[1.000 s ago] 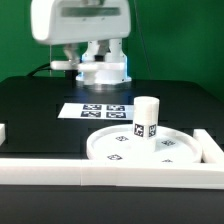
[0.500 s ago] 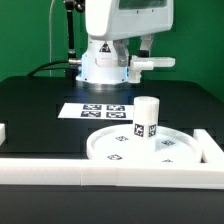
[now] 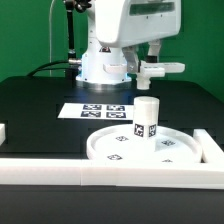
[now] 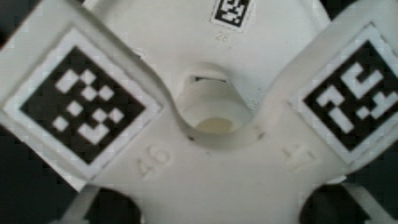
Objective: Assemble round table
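The wide rimmed disc (image 3: 150, 150) lies flat near the front of the table, with the short thick post (image 3: 147, 118) standing upright on it. My gripper (image 3: 154, 58) is shut on the cross-shaped piece (image 3: 160, 70) and holds it in the air above the post, clear of it. In the wrist view the cross-shaped piece (image 4: 210, 105) fills the picture, its tagged arms spreading out and its hub in the middle. My gripper (image 4: 217, 200) grips its near part; the fingertips are mostly hidden at the picture's edge.
The marker board (image 3: 97, 111) lies on the black table behind the disc. A long white rail (image 3: 110, 172) runs along the front edge, with short rail pieces at the exterior view's left (image 3: 3, 131) and right (image 3: 210, 146). The robot base (image 3: 103, 68) stands at the back.
The arm has swung toward the exterior view's right and the hand has turned. The cross-shaped piece has come with it and now hangs above the post.
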`<state>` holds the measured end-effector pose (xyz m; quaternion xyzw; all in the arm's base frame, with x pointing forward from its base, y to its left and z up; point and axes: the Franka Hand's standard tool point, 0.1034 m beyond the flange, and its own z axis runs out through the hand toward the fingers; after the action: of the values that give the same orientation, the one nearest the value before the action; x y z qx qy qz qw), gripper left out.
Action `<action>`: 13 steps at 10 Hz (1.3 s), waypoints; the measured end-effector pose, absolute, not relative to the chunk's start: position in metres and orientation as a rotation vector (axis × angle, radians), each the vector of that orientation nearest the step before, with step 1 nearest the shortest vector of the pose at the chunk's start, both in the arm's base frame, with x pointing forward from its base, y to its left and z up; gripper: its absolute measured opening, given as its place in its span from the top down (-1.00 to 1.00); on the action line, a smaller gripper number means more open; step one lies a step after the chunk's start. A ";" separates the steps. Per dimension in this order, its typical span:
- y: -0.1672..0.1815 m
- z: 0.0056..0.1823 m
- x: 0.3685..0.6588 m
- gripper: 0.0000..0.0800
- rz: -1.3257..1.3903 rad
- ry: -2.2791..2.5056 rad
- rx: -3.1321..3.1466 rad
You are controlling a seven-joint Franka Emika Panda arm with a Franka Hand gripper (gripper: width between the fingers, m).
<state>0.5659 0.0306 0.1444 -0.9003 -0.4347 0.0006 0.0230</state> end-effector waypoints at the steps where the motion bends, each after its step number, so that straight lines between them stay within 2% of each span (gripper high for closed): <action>1: 0.032 0.140 0.570 -0.12 0.004 -1.347 -2.785; 13: 0.034 0.109 0.560 -0.12 0.043 -1.347 -2.769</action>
<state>0.5599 0.0340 0.1094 -0.8988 -0.4371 0.0139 0.0311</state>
